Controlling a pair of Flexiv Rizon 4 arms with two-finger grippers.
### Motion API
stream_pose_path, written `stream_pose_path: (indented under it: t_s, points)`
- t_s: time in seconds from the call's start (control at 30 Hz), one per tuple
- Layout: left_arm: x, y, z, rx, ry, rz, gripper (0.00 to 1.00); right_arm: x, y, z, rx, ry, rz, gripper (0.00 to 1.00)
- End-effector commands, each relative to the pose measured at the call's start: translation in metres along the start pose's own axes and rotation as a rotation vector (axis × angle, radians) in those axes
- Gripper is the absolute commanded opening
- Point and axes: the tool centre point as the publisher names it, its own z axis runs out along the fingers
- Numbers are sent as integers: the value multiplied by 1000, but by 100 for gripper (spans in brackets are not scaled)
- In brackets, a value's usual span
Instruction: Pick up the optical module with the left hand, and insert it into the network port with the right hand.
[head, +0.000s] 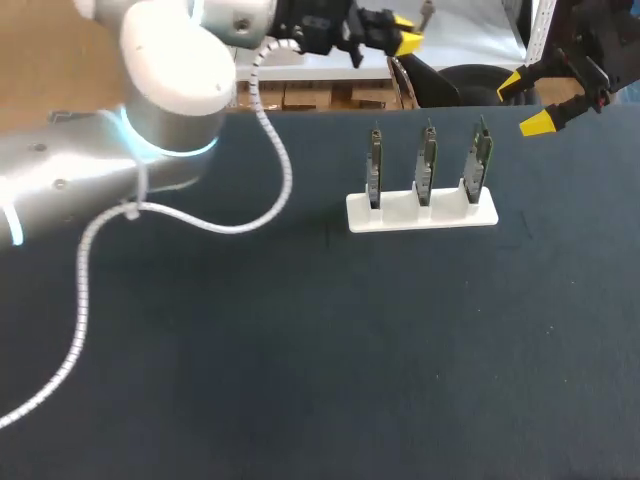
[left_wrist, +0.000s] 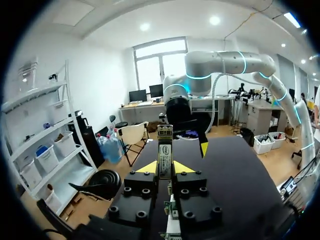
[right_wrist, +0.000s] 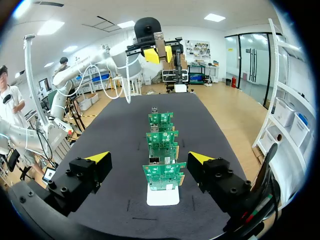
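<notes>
The optical module (left_wrist: 165, 150), a slim metal bar with a label, stands upright between the yellow tips of my left gripper (left_wrist: 165, 167), which is shut on it. The left gripper (head: 398, 40) hangs above the table's far edge, and from the right wrist view it (right_wrist: 156, 52) shows high beyond the boards, the module (right_wrist: 160, 46) in its jaws. Three green circuit boards (head: 427, 165) stand upright in a white holder (head: 422, 215). My right gripper (head: 525, 103) is open, just right of and behind the holder. The row of boards (right_wrist: 164, 172) lies straight ahead of the right gripper (right_wrist: 149, 159).
Dark cloth covers the table (head: 300, 360). My left arm and its white coiled cable (head: 270, 150) cross the far left part. Open cloth lies in front of the holder.
</notes>
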Motion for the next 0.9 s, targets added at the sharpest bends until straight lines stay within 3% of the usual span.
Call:
stream_pose_path:
  t_s: [0.03, 0.43, 0.73, 0.9]
  points:
    - [0, 6, 34, 83, -143, -8, 0, 0, 3, 1, 7, 1, -2, 100]
    - [6, -25, 69, 146, -218, -57, 0, 0, 3, 1, 7, 1, -2, 100]
    - [16, -32, 85, 116, -243, -101, 0, 0, 3, 1, 7, 1, -2, 100]
    - [16, -37, 94, 106, -233, -77, 0, 0, 3, 1, 7, 1, -2, 100]
